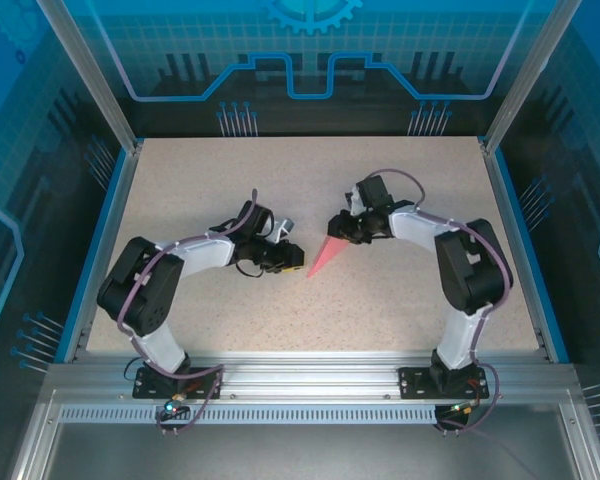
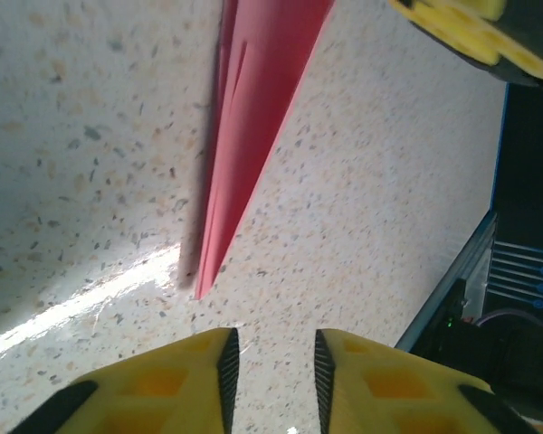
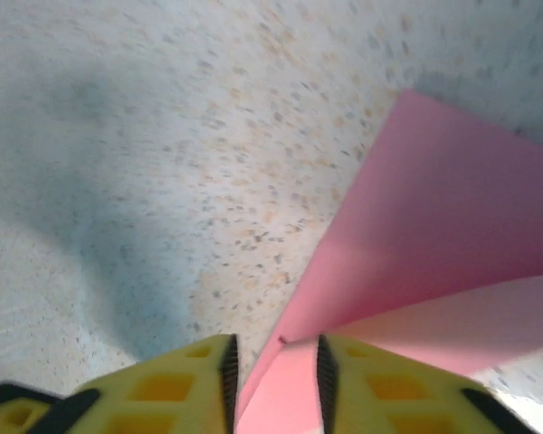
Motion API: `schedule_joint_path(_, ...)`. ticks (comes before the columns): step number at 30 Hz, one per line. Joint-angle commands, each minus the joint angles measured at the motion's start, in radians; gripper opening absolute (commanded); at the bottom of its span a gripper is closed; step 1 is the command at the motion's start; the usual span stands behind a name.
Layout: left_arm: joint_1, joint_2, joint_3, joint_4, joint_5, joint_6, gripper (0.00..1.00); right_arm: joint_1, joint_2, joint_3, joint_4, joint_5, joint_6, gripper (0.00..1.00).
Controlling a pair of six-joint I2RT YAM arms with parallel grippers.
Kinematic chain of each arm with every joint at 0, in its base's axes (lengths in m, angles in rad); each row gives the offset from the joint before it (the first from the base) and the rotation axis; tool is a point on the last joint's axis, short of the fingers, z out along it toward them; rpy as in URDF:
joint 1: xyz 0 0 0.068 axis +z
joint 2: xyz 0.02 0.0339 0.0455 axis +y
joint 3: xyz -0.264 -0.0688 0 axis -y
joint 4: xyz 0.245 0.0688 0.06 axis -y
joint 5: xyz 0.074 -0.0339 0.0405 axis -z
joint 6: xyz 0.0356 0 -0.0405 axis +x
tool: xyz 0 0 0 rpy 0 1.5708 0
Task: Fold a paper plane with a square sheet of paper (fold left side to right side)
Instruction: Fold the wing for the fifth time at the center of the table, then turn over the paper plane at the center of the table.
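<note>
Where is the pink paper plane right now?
In the top view, the paper plane lies near the middle of the table, between the two grippers: its sharp tip by the left gripper, its wide end at the right gripper.

Lab: aluminium frame point(image 1: 90, 75), blue panels point(image 1: 180, 40).

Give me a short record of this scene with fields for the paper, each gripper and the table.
paper: paper plane, a narrow pink dart, on the table
sharp point: toward the left gripper, just short of its fingers, not touching
left gripper: jaws apart, nothing between them
right gripper: jaws apart, at the plane's wide end, pink paper in the gap
table: speckled beige top
</note>
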Motion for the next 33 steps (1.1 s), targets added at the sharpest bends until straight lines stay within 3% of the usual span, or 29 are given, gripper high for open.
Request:
schedule_joint_path(1, 0.008, -0.066, 0.029, 0.013, -0.091, -0.007, 0.37, 0.026, -0.116, 0.003, -0.125, 0.152, -0.024, 0.42)
schedule_joint_path(5, 0.008, -0.122, 0.032, 0.015, -0.181, -0.006, 0.51, 0.061, -0.171, -0.006, -0.245, 0.283, 0.050, 0.57)
schedule_joint_path(8, 0.012, -0.162, 0.026, 0.010, -0.255, -0.004, 0.59, 0.109, -0.154, 0.010, -0.286, 0.314, 0.124, 0.65)
schedule_joint_path(16, 0.020, -0.249, -0.026, -0.002, -0.354, -0.005, 0.71, 0.201, 0.002, 0.131, -0.337, 0.381, 0.315, 0.68)
schedule_joint_path(19, 0.025, -0.270, -0.045, -0.006, -0.361, -0.006, 0.72, 0.206, 0.067, 0.184, -0.384, 0.397, 0.332, 0.64)
schedule_joint_path(25, 0.032, -0.292, -0.058, -0.012, -0.372, -0.003, 0.73, 0.214, 0.088, 0.180, -0.417, 0.413, 0.338, 0.45)
schedule_joint_path(30, 0.033, -0.292, -0.055, -0.016, -0.374, -0.002, 0.74, 0.219, 0.063, 0.171, -0.429, 0.409, 0.316, 0.18)
schedule_joint_path(33, 0.034, -0.298, -0.054, -0.021, -0.379, -0.001, 0.74, 0.230, 0.017, 0.176, -0.432, 0.418, 0.290, 0.07)
